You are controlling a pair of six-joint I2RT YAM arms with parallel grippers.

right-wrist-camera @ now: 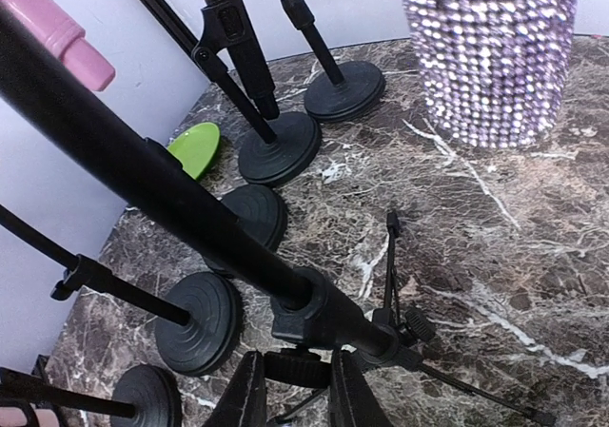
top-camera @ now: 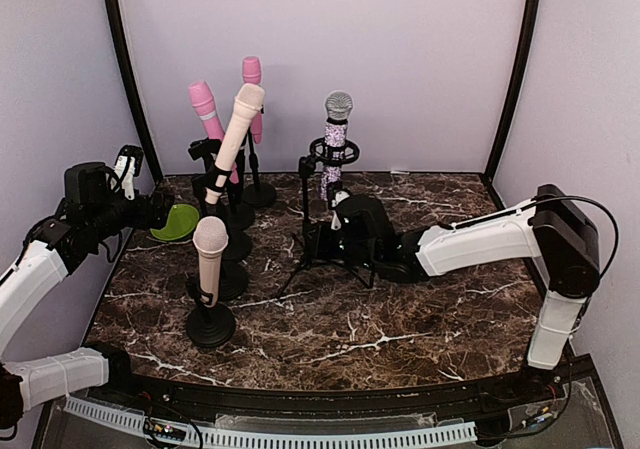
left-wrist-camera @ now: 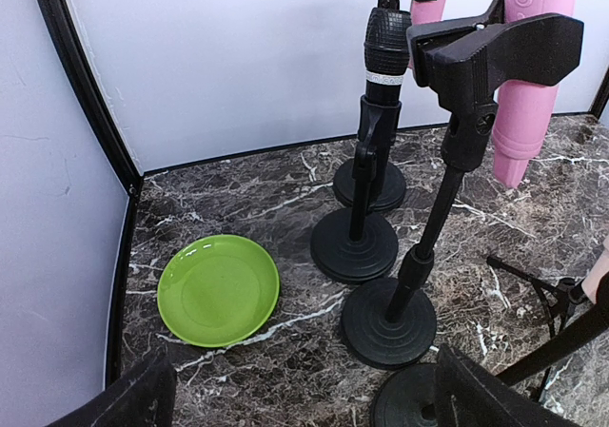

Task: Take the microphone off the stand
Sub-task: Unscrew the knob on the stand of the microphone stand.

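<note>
Though cropped wrist-side, sequined microphone (top-camera: 336, 134) silver-headed overhead.

The sparkly lilac mic (top-camera: 337, 134), silver-headed, stands upright in the ring of a black tripod stand (top-camera: 305, 201), above the right pincer (right-wrist-camera: 297, 362); the stand's hub seemingly sits between its fingers.

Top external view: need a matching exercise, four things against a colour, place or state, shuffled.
Things:
1 plate
2 sparkly microphone
3 front microphone
4 left tool

Matches:
A beige
B green
C open
D in the ring of the tripod stand

Pairs: 1-B, 2-D, 3-A, 4-C
</note>
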